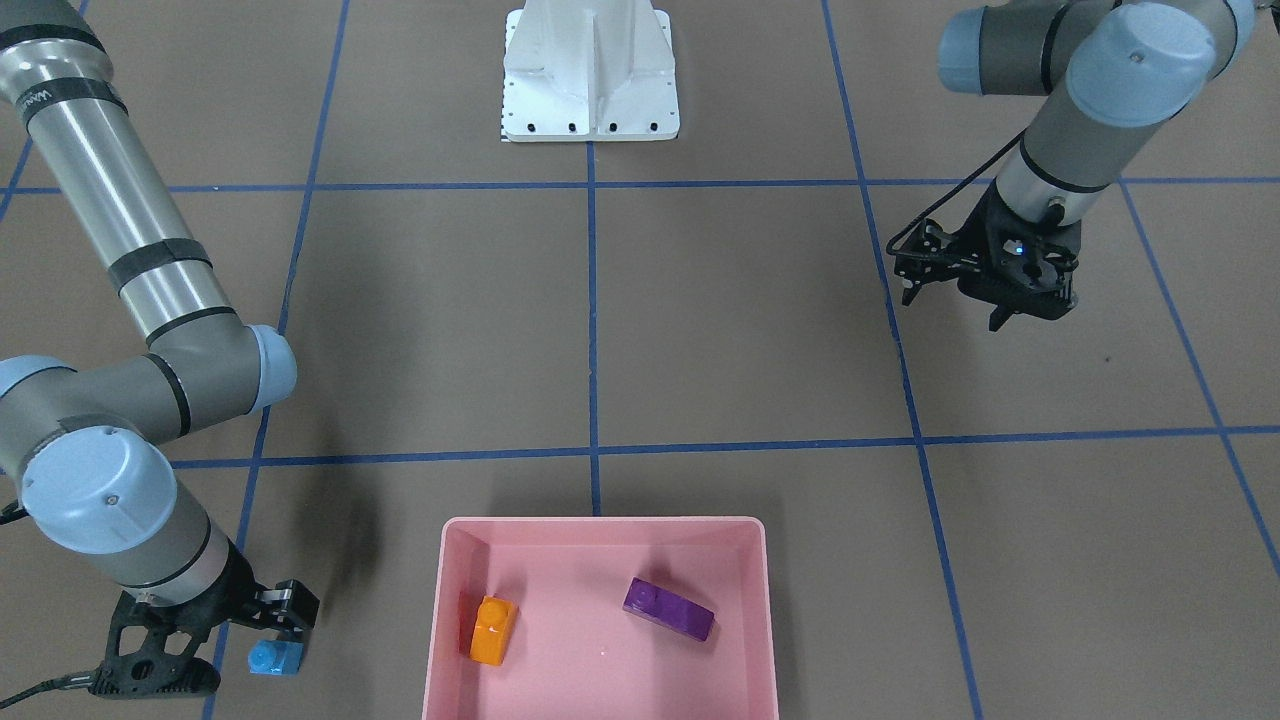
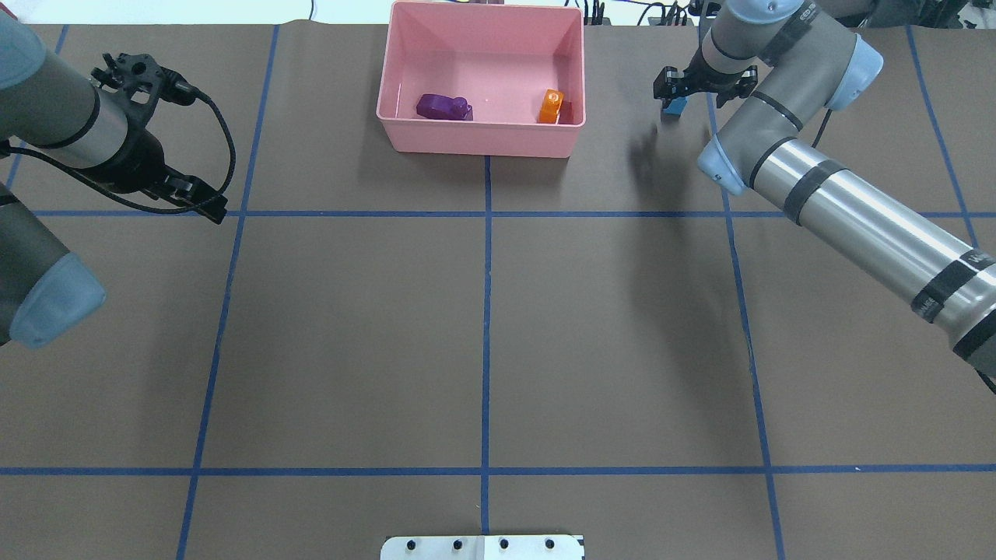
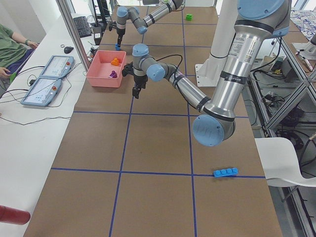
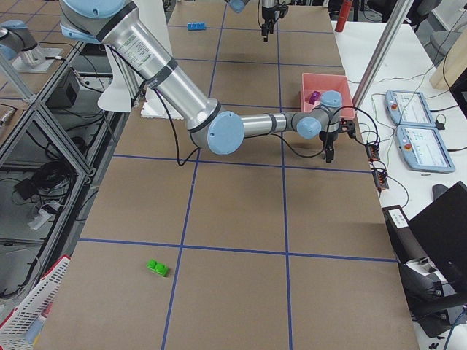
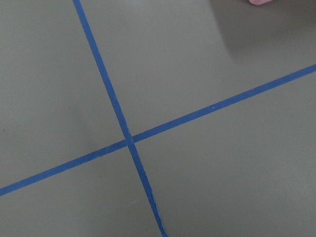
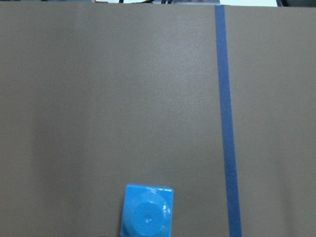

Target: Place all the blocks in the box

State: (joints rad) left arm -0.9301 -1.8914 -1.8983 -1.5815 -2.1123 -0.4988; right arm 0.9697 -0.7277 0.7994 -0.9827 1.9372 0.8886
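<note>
Blocks nearest the right gripper (image 1: 287,607) come down to one: the tiny blue block (image 1: 275,658), on the table (image 1: 760,330) just beside the fingertips. It is square and glossy, with its single round stud facing up. That gripper is spread wide open.

Near it, toward the table's middle, is the box (image 1: 600,524), a shallow pink plastic tray with rounded corners. Inside, the orange block (image 1: 493,630) lies on the side nearer the gripper, its long axis running roughly toward the robot. The purple block (image 1: 668,608) lies farther off, slanted.

Well apart from this gripper, the green block (image 4: 157,267) rests on the brown mat, studs up.

The left gripper (image 1: 1020,305) hangs over bare mat; it is wide open too. Far from it, the long blue block (image 3: 225,172) lies flat along a blue tape line (image 3: 148,173).
</note>
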